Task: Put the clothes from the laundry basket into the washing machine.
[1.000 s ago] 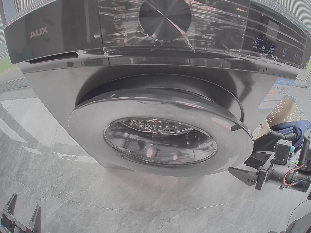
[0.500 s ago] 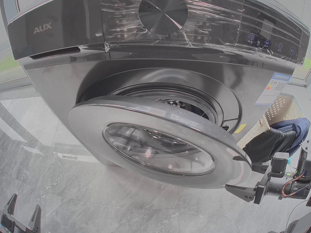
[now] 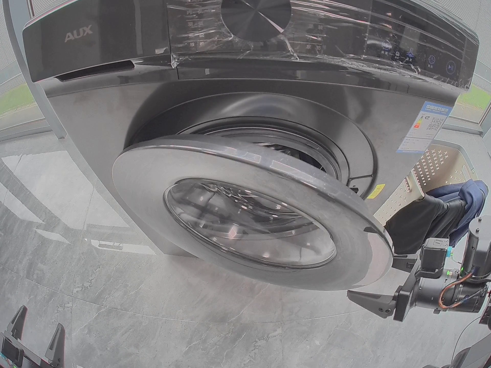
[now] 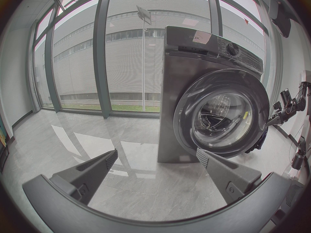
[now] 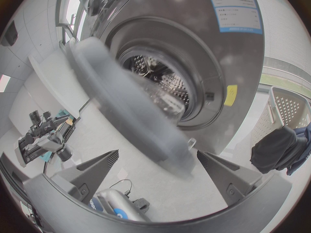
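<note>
Right gripper (image 5: 156,154) spread wide, holding nothing, at free edge of half-open washing machine door (image 3: 245,215); dark clothes (image 3: 424,221) draped over laundry basket (image 3: 442,162) rim, just to its right; right arm nearer; left gripper (image 4: 155,154) wide open, empty, well apart.

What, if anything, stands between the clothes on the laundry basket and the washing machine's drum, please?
The door is only partly open and hangs across much of the drum opening, between it and the clothes draped over the laundry basket on the robot's right.
</note>
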`<state>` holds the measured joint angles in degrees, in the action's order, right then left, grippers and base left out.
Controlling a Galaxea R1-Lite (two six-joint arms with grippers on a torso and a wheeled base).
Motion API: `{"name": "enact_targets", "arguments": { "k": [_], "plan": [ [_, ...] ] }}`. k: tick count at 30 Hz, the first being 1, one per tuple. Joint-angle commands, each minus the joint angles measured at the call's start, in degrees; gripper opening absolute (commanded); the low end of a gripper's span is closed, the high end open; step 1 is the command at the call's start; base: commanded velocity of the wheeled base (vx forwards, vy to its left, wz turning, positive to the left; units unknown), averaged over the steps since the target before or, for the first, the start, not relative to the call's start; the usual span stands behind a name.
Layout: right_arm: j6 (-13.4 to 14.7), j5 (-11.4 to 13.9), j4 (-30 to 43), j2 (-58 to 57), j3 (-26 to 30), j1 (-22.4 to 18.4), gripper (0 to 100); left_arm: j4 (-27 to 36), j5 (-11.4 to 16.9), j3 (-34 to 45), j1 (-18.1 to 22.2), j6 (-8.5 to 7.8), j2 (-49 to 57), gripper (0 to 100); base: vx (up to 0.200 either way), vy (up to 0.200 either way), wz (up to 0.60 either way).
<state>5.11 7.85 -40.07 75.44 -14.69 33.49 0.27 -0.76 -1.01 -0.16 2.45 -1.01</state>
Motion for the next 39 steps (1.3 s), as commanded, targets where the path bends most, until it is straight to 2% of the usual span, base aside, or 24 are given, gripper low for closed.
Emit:
{"name": "enact_targets", "arguments": {
  "k": [1, 2, 6, 16, 20, 25, 29, 34, 36, 39],
  "plan": [
    [-0.01, -0.03, -0.18, -0.82, 2.38, 2.2, 100, 0.0, -0.04, 0.84, -0.02, 0.01, 0.57, 100, 0.0, 0.0, 0.0],
    [0.08, -0.03, 0.17, -2.49, 3.62, 2.55, 100, 0.0, -0.04, 0.84, -0.02, 0.01, 0.57, 100, 0.0, 0.0, 0.0],
    [0.08, 0.06, -0.18, -2.57, 2.91, 1.93, 100, 0.0, -0.04, 0.75, -0.02, 0.01, 0.57, 100, 0.0, 0.0, 0.0],
    [-0.19, -0.12, -0.18, 3.23, -5.09, -1.85, 100, 0.0, -0.04, 0.84, -0.02, 0.01, 0.57, 100, -0.12, 0.0, 0.0],
    [-0.19, -0.03, 0.17, 3.4, -4.03, -1.06, 100, 0.0, -0.04, 0.84, -0.02, 0.01, 0.57, 100, 0.0, 0.0, 0.0],
    [0.08, 1.2, 0.26, -1.26, 0.36, 3.95, 100, 0.0, -0.04, 0.84, -0.02, 0.01, 0.57, 100, 0.0, 0.0, 0.0],
    [-0.1, 1.11, 0.43, -3.19, 2.21, 3.43, 100, 0.0, -0.04, 0.84, -0.02, 0.01, 0.57, 100, 0.0, 0.0, 0.0],
    [-0.71, 1.03, 0.96, -4.24, 7.13, 0.44, 100, 0.0, -0.04, 0.75, -0.02, 0.01, 0.57, 100, 0.0, 0.0, 0.0],
    [-3.26, 0.94, 2.19, -3.63, 8.89, -2.81, 100, 0.0, -0.04, 0.75, -0.02, 0.01, 0.57, 100, 0.0, 0.0, 0.0],
    [-7.83, 0.85, 5.27, -2.13, 9.86, -10.9, 100, 0.0, -0.04, 0.84, -0.02, 0.01, 0.57, 100, 0.0, 0.0, 0.0]
  ]
}}
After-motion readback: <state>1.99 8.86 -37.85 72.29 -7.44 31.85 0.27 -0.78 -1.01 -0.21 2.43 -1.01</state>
